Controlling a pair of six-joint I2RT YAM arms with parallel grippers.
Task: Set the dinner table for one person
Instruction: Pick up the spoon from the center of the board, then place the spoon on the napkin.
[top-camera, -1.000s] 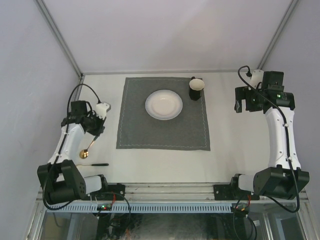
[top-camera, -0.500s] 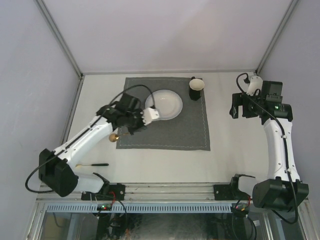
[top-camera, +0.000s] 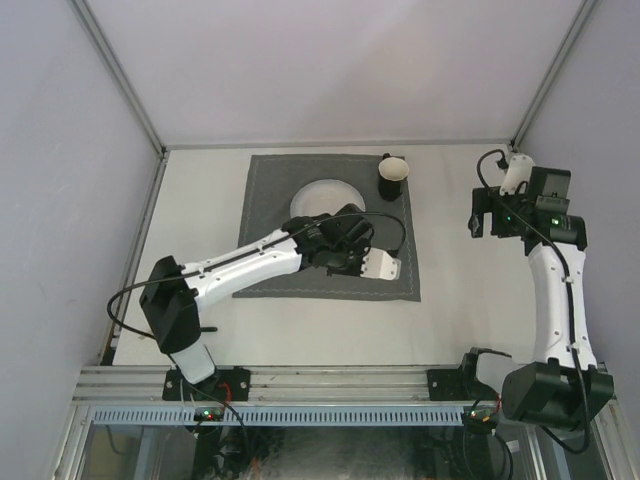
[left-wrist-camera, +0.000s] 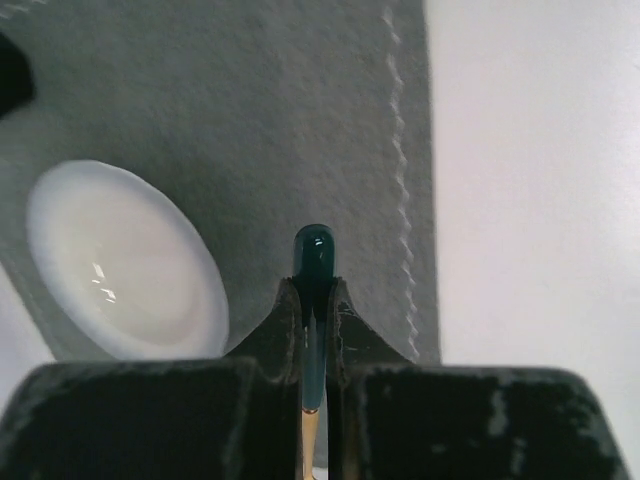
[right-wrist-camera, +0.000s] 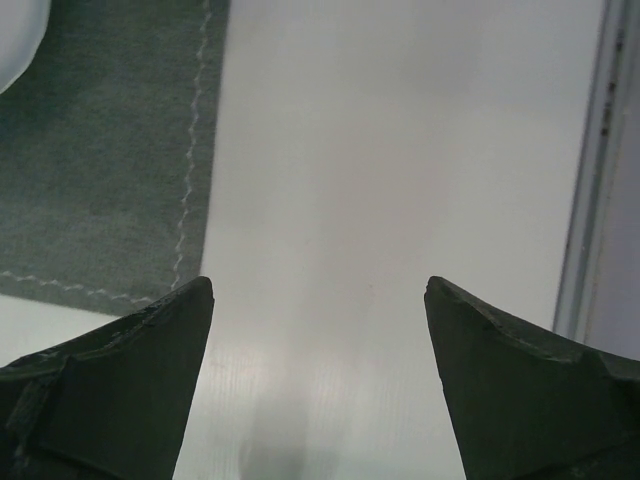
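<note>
Left gripper, tight on teal-handled utensil, now over grey mat; right gripper agape above dinner table.

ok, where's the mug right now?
Top view: the mug stands on the far right corner of the grey mat, just right of the white plate.
</note>
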